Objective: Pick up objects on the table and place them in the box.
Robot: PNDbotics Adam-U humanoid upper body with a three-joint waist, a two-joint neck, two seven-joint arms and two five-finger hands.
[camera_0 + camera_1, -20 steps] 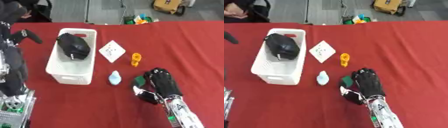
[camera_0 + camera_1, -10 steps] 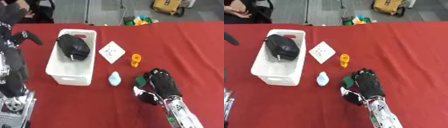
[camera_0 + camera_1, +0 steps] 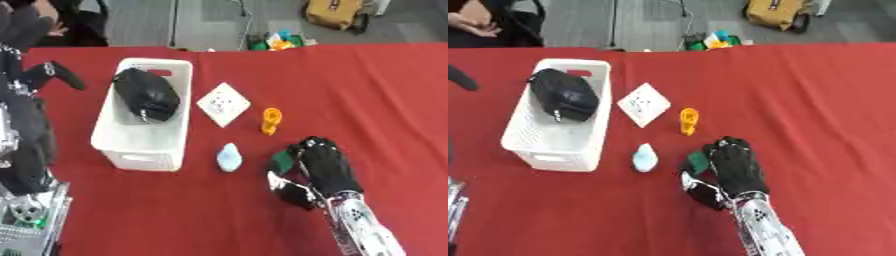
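My right hand [image 3: 322, 162] sits in the lower right of the frame, palm down on the red bench [image 3: 376, 100], fingers curled over a small green object [image 3: 282, 159] at its left edge. I can see a green face of it, but I can't tell what it is. The thumb side shows white and black lower down.

The white box [image 3: 140, 150] is at centre left, with a black pouch [image 3: 147, 95] lying in its upper half. The lower half of the box shows bare floor.

3 items lie loose between box and hand:
- a white square card [image 3: 223, 103] with small dots, tilted like a diamond, just right of the box
- an orange piece [image 3: 271, 120] right of the card, above my hand
- a pale blue teardrop-shaped thing [image 3: 229, 157] just right of the box's lower corner, left of the green object

My left arm [image 3: 26, 145] runs up the left edge of the frame. The left hand is open and empty, held still in the air.
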